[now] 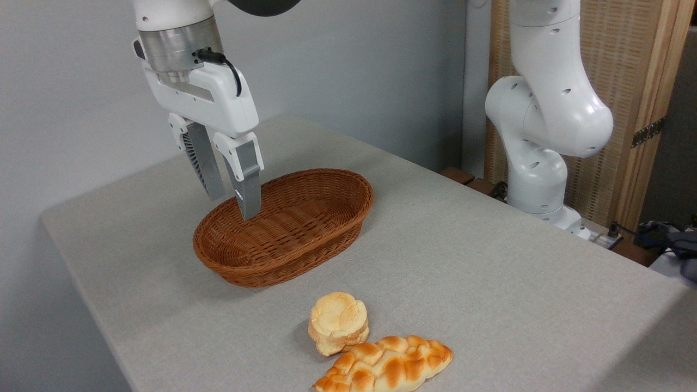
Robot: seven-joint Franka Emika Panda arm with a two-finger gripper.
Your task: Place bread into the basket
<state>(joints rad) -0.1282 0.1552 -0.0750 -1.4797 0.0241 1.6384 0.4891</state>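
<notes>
Nearest the camera, a braided orange-brown loaf [385, 366] lies along the front edge of the grey table [490, 261], and the bread [338, 322], a small round pale-golden bun with a cracked top and layered sides, sits just behind its left end, touching or nearly touching it. The bun looks light and soft, likely to dent under a hard squeeze, so a gentle pinch across its layered sides, from the faces clear of the loaf, seems the safest hold. Farther back the oval wicker basket [286, 224] stands empty. Over its left rear rim hangs the gripper [233, 200], its jaws a modest gap apart and holding nothing. The bun lies well apart from those jaws, lower and toward the camera, on the near side of the basket, so nothing is yet grasped. The arm's white base [536, 185] stands beyond the table's far right edge.
</notes>
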